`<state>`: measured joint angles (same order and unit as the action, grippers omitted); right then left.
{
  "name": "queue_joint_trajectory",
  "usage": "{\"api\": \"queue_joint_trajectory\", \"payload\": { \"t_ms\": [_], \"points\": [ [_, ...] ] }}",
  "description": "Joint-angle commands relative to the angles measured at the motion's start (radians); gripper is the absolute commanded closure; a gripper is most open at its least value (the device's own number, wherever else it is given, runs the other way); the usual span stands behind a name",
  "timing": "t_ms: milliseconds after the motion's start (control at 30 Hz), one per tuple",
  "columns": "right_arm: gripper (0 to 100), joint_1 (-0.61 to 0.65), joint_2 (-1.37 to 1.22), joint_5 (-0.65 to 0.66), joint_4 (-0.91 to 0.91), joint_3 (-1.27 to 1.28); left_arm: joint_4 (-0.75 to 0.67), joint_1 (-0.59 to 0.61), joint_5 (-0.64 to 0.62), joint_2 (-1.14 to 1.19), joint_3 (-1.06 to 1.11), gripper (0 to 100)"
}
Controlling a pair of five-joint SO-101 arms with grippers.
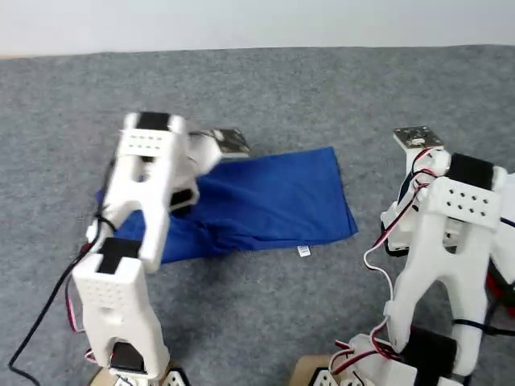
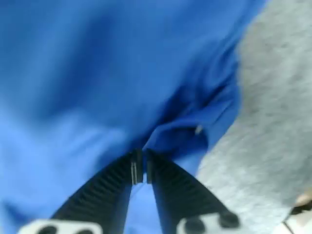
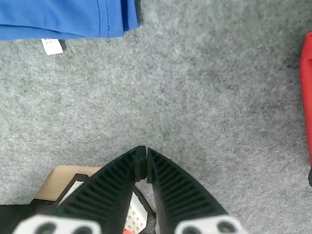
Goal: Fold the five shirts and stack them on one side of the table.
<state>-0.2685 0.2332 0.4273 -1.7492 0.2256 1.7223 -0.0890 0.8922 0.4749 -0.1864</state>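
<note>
A blue shirt (image 1: 265, 201) lies partly folded and rumpled in the middle of the grey mat. My left arm (image 1: 149, 169) hangs over the shirt's left end. In the left wrist view my left gripper (image 2: 140, 170) is shut, with a raised fold of the blue shirt (image 2: 97, 73) pinched at its tips. My right arm (image 1: 451, 217) stands to the right of the shirt. Its gripper (image 3: 142, 165) is shut on nothing, above bare mat and apart from the blue shirt's corner (image 3: 73, 19).
A white label (image 1: 303, 251) sticks out at the shirt's near edge, the same label (image 3: 52, 46) showing in the right wrist view. A red thing (image 3: 307, 97) lies at the far right. Grey mat (image 1: 322, 88) covers the table around the shirt.
</note>
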Motion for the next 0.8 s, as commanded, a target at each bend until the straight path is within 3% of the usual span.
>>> {"api": "queue_joint_trajectory", "payload": {
  "t_ms": [0,400,667,767],
  "points": [
    [98.9,-0.001,0.035,-0.005,0.019,-0.003,0.029,-0.075,-0.041,-0.074,0.051,98],
    [98.9,0.140,0.022,-0.009,0.064,-0.005,0.028,-0.075,-0.063,-0.236,0.173,98],
    [98.9,0.150,-0.085,-0.020,0.071,-0.011,0.023,-0.040,-0.035,-0.321,0.297,94],
    [98.9,0.150,-0.097,-0.058,0.093,-0.011,-0.051,-0.032,-0.035,-0.321,0.355,93]
  ]
}}
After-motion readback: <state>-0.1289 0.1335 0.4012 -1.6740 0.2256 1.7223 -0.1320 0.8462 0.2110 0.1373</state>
